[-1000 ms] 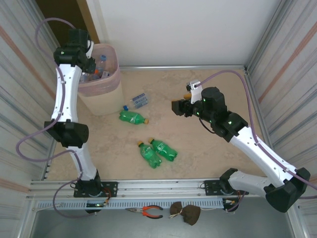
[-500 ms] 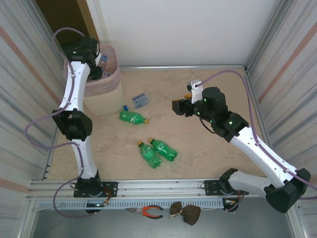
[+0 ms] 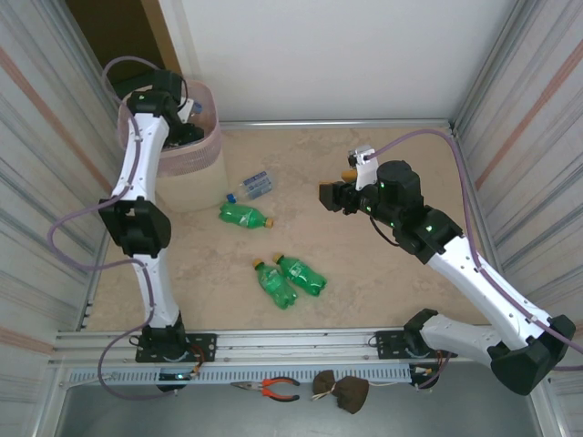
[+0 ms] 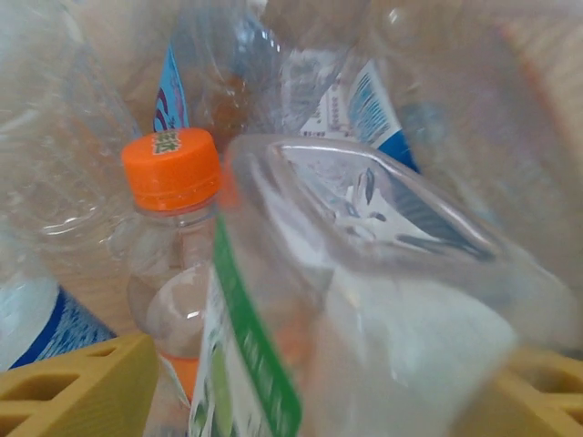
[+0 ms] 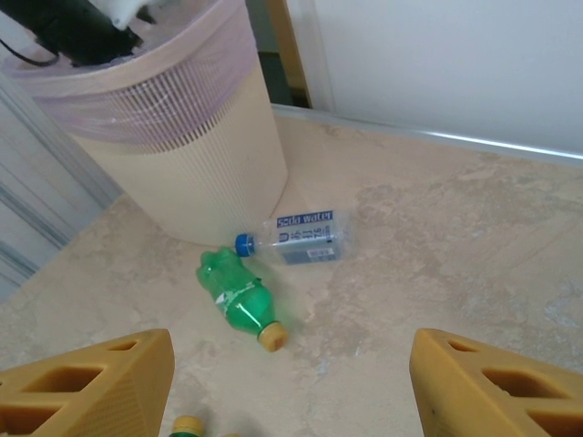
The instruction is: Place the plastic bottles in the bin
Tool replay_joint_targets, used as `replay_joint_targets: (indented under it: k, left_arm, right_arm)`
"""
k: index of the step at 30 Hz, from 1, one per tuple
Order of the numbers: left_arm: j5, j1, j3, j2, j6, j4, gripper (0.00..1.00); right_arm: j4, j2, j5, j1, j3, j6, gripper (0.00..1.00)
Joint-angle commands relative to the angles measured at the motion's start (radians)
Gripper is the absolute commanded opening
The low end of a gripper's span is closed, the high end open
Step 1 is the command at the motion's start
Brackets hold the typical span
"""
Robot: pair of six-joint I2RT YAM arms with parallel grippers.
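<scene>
Green bottle (image 3: 241, 215) flat on table (image 3: 364, 291), left of right gripper (image 3: 325, 197), cap toward it. Right gripper wide, empty. Left gripper (image 4: 310, 396) wide inside bin (image 3: 193, 189), clear bottle (image 4: 364, 273) loose between.

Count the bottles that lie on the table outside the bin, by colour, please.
Green bottles: 3
Clear bottle with blue label: 1
Total: 4
</scene>
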Motion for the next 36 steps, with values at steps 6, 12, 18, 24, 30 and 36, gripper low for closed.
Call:
replay_joint_targets:
  k: [6, 12, 18, 24, 30, 36]
  left_arm:
    - [0.120, 0.000, 0.039, -0.163, -0.046, 0.012, 0.83]
    - [0.225, 0.005, 0.031, -0.232, -0.084, 0.026, 0.78]
    - [0.352, 0.004, -0.056, -0.328, -0.132, 0.085, 0.77]
    - [0.442, 0.005, -0.170, -0.425, -0.180, 0.161, 0.78]
    - [0.526, 0.005, -0.316, -0.522, -0.238, 0.265, 0.78]
    - [0.593, 0.005, -0.467, -0.619, -0.305, 0.384, 0.79]
  right_arm:
    - [-0.010, -0.029, -0.018, -0.008, 0.000, 0.015, 0.68]
    - [-0.032, -0.018, -0.062, -0.009, 0.017, 0.013, 0.68]
    - [-0.091, 0.019, -0.108, -0.004, 0.048, -0.007, 0.68]
    - [-0.196, 0.071, -0.156, 0.028, 0.085, -0.060, 0.68]
    - [-0.357, 0.150, -0.120, 0.099, 0.141, -0.101, 0.67]
    - [-0.494, 0.206, -0.067, 0.189, 0.163, -0.109, 0.67]
